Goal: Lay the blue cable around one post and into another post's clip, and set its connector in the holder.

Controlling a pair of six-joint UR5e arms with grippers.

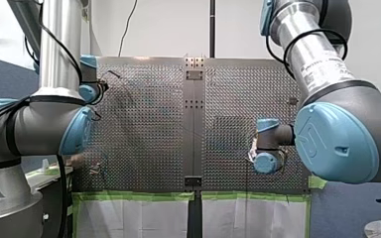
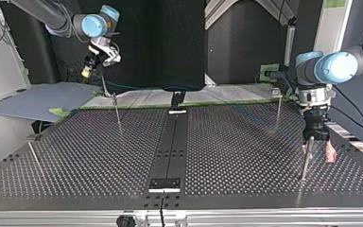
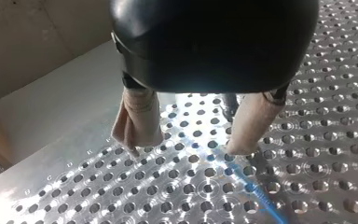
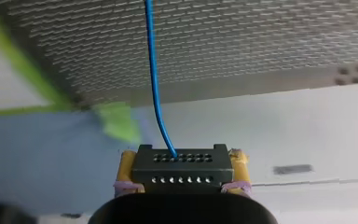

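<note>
- Grip: my right gripper (image 4: pixel 184 161) is clamped on a black connector (image 4: pixel 182 171), which sits squeezed between its two yellow pads (image 4: pixel 127 167).
- The connector is a flat, matte, rectangular block with two rows of small round holes across its face.
- The blue cable (image 4: pixel 154 84) comes out of one hole in the row further from the gripper. It is thin, smooth and glossy, bends gently near the connector, then runs straight towards the table.
- A strip of green tape (image 4: pixel 116 122) lies along the table's edge beyond the connector.
- In the top view this gripper hangs in the air at the view's left, past the table's far edge and well above it.
- My left gripper (image 3: pixel 189 140) has its fingers (image 3: pixel 137 116) spread apart with nothing between them. They are wrapped in beige, cloth-like padding.
- It hangs close over the table (image 3: pixel 98 186), a bright metal sheet covered in even rows of round holes.
- A stretch of the blue cable lies on the table under this gripper, passing beside one finger and running away from it.
- In the top view a thin, straight metal post (image 2: pixel 306 163) stands with its top right at this gripper's fingertips. I cannot tell whether they touch.
- Three more thin posts (image 2: pixel 117 109) stand well apart across the table.
- A dark, smooth strip (image 2: pixel 172 146) runs down the table's middle.
</note>
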